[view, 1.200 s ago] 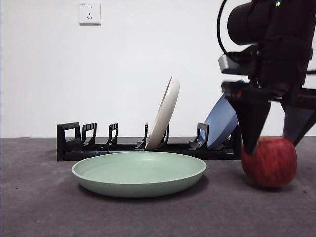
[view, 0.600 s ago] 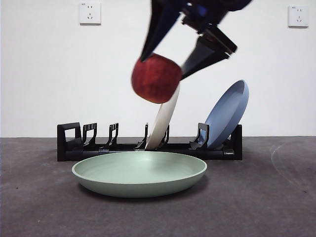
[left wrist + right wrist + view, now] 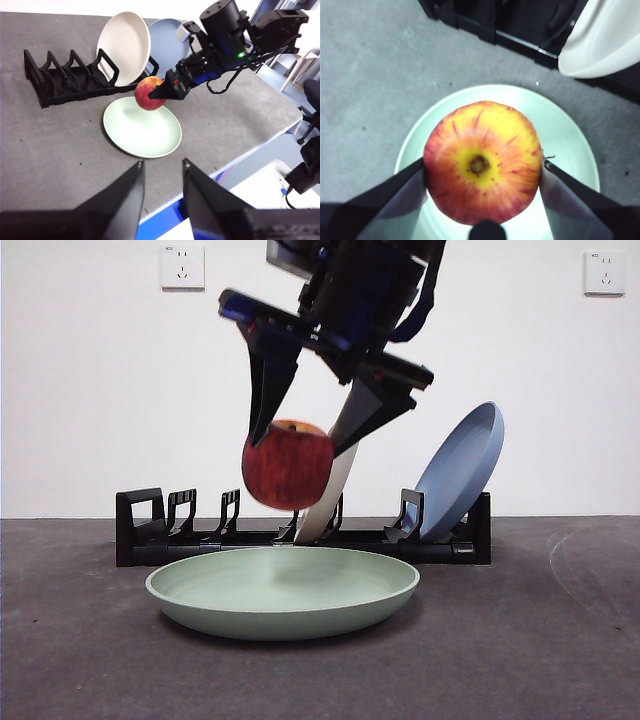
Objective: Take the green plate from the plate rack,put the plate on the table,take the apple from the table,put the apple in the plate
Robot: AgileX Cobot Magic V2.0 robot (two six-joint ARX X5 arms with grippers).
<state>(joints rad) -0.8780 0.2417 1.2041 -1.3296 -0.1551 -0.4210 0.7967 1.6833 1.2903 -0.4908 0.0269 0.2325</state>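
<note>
The red apple (image 3: 287, 465) hangs in the air just above the green plate (image 3: 282, 590), and my right gripper (image 3: 295, 445) is shut on it from above. The right wrist view looks down on the apple (image 3: 482, 167), its yellow stem end up, held between both jaws with the green plate (image 3: 560, 130) under it. That plate lies flat on the table (image 3: 520, 640) in front of the plate rack (image 3: 150, 530). My left gripper (image 3: 162, 162) waits high above the table's edge, open and empty, looking at the apple (image 3: 149, 93) and the plate (image 3: 142, 127).
A cream-white plate (image 3: 330, 490) and a blue plate (image 3: 460, 470) lean in the rack behind the green plate. The rack's left slots (image 3: 60, 80) hold nothing. The table edge runs close below the green plate in the left wrist view.
The right gripper lifted the apple off the table at the right, carried it left over the green plate, and has now lowered it closer to the plate.
</note>
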